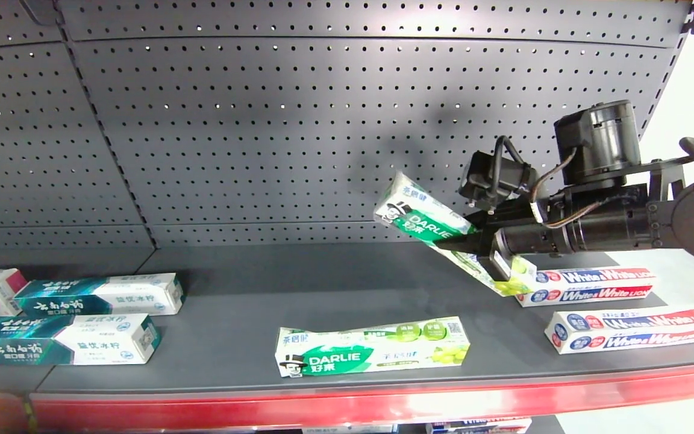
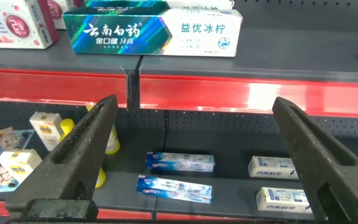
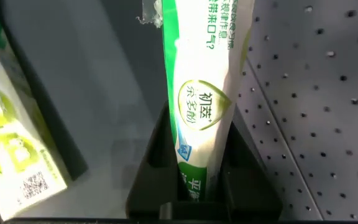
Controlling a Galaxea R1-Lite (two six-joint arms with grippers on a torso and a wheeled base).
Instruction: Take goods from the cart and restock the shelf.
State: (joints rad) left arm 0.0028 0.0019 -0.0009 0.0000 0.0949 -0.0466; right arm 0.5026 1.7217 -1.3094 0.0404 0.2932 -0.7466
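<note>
My right gripper (image 1: 481, 245) is shut on a green and white toothpaste box (image 1: 428, 222), held tilted above the grey shelf (image 1: 323, 283) near its back right. In the right wrist view the held toothpaste box (image 3: 204, 93) runs up from between the black fingers (image 3: 156, 158). A second green toothpaste box (image 1: 371, 346) lies flat near the shelf's front edge; it also shows as a green box (image 3: 11, 143) beside the held one. My left gripper (image 2: 194, 155) stands open, below the red shelf lip (image 2: 229, 93), with nothing between its fingers.
Two white, blue and red toothpaste boxes (image 1: 630, 327) lie at the shelf's right end. Teal and white boxes (image 1: 100, 294) lie at the left. A perforated back panel (image 1: 299, 132) stands behind. A lower shelf holds blue boxes (image 2: 179, 163) and yellow bottles (image 2: 107, 140).
</note>
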